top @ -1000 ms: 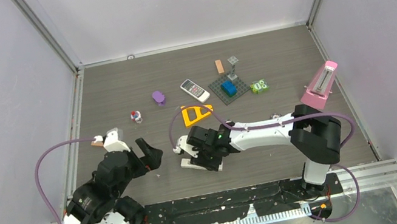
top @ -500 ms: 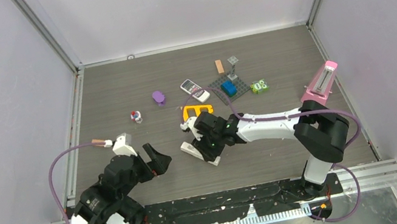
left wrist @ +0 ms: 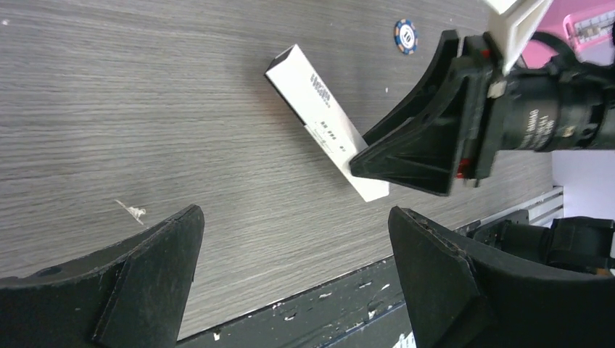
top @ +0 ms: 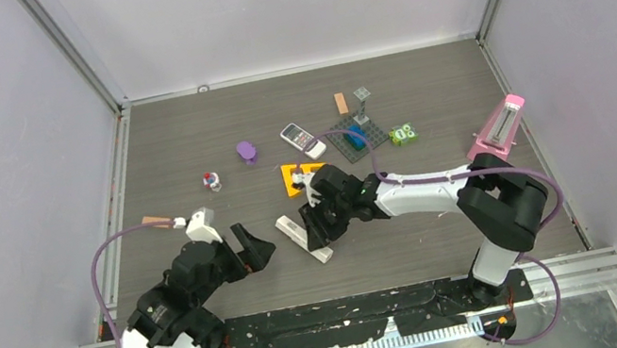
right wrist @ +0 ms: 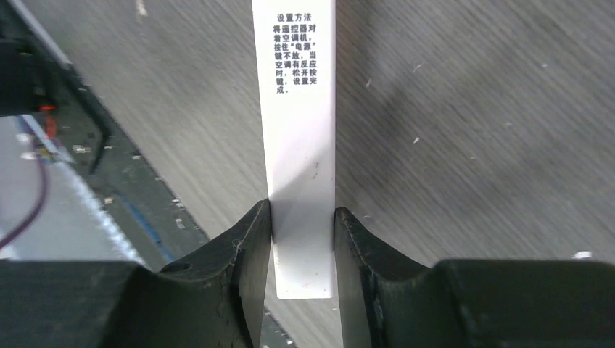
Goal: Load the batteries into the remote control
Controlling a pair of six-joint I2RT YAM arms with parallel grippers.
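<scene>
The remote control (top: 301, 236) is a long white handset with printed text on its back (right wrist: 297, 109). My right gripper (top: 320, 220) is shut on one end of it (right wrist: 301, 239), low over the table at front centre. It also shows in the left wrist view (left wrist: 323, 123), with the right gripper (left wrist: 413, 152) at its near end. My left gripper (top: 239, 249) is open and empty (left wrist: 294, 239), just left of the handset near the front edge. I cannot make out any batteries in these views.
At the back lie a small white keypad device (top: 302, 140), a purple piece (top: 246, 151), an orange triangle (top: 297, 176), a grey baseplate (top: 339, 140), an orange stick (top: 341, 103) and a green block (top: 403, 133). A pink metronome (top: 499, 133) stands at the right. A blue chip (left wrist: 406, 35) lies nearby.
My right gripper has carried the handset toward the back and turned it. My left arm has moved right, closer to the handset, still open.
</scene>
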